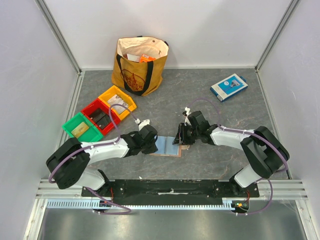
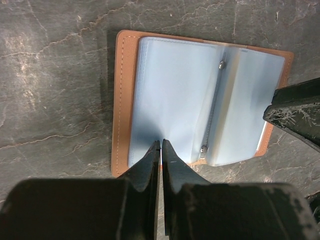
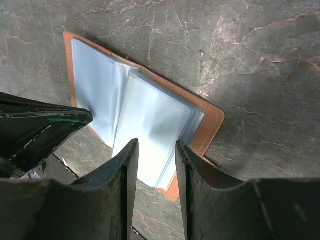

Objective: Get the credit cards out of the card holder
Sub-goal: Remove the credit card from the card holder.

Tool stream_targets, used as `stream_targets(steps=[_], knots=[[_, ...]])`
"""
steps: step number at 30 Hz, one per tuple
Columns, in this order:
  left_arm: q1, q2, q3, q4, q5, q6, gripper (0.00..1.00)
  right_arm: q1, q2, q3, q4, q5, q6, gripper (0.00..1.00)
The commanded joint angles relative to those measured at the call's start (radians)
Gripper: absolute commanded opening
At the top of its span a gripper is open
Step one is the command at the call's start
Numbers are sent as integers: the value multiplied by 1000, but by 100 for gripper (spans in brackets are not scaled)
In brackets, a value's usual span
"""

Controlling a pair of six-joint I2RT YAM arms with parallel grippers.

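The card holder (image 1: 167, 145) lies open and flat on the dark table between my two grippers, tan leather border (image 2: 122, 100) round pale blue plastic sleeves (image 2: 175, 95). My left gripper (image 2: 161, 142) is shut, its tips resting on the near edge of the left sleeve page; it is at the holder's left side in the top view (image 1: 150, 140). My right gripper (image 3: 156, 145) is open, its fingers astride the edge of the fanned loose sleeves (image 3: 155, 120) at the holder's right side (image 1: 181, 139). No credit card shows; any are hidden inside the sleeves.
A tan tote bag (image 1: 139, 65) stands at the back. Yellow (image 1: 117, 101), red (image 1: 100, 116) and green (image 1: 81, 127) bins sit at the left. A blue-and-white flat box (image 1: 228, 86) lies at the back right. Walls close in the sides.
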Motion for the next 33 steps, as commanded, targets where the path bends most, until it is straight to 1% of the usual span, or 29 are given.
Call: stream_targets(steps=[1,10,18,25,31,33], knots=[[-1,37,-20,-4,6,-19,10,19,9,29,34,-5,4,42],[-1,56,-39,39,46,-31,9,37,25,50,75,-41,33,41],[-1,26,-50,47,43,-39,9,69,-23,112,75,-72,46,41],[-1,-50,-72,42,28,-59,11,92,-3,136,75,-81,48,41],[-1,-142,-101,5,-18,-88,14,103,11,132,86,-83,51,41],[-1,-179,-107,-11,-31,-99,17,103,15,130,86,-80,51,41]])
